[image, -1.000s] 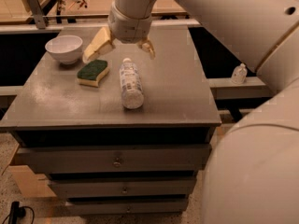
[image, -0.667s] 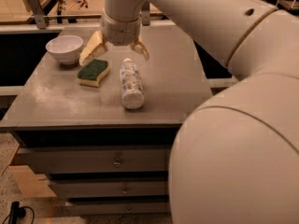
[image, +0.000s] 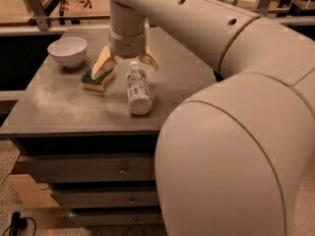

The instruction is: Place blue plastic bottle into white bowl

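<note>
The blue plastic bottle [image: 138,88], clear with a whitish label, lies on its side on the grey cabinet top [image: 59,107], its cap end pointing away from me. My gripper [image: 127,62] hangs open just above the bottle's far end, one yellowish finger [image: 103,62] over the sponge and the other [image: 150,60] right of the bottle. It holds nothing. The white bowl [image: 68,51] stands upright and empty at the far left of the top, left of the gripper.
A green and yellow sponge [image: 98,78] lies between the bowl and the bottle, close to the left finger. My large arm fills the right side of the view. The cabinet has drawers [image: 88,168] below its front edge. Benches stand behind.
The gripper has come down and slightly left toward the bottle's far end. Its fingers now straddle that end. The bottle, sponge and bowl have not moved.
</note>
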Tool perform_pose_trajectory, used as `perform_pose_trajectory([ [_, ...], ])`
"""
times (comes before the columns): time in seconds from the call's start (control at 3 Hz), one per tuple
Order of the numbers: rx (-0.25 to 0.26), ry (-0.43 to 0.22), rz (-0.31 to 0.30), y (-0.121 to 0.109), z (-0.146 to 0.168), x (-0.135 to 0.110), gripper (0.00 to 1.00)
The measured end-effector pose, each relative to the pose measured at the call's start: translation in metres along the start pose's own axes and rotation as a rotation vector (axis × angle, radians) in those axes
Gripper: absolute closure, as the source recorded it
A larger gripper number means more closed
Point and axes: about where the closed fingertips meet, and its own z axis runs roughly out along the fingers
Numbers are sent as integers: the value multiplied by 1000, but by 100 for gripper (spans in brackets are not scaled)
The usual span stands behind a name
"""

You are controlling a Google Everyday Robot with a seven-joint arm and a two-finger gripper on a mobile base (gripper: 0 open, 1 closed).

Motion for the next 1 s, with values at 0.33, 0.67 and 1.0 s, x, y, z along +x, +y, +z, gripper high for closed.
perform_pose_trajectory([
  [0.33,22,28,16,-14,19,2,18],
  [0.67,34,49,16,-25,30,5,42],
  [1.0,11,29,-7,-28,20,4,64],
])
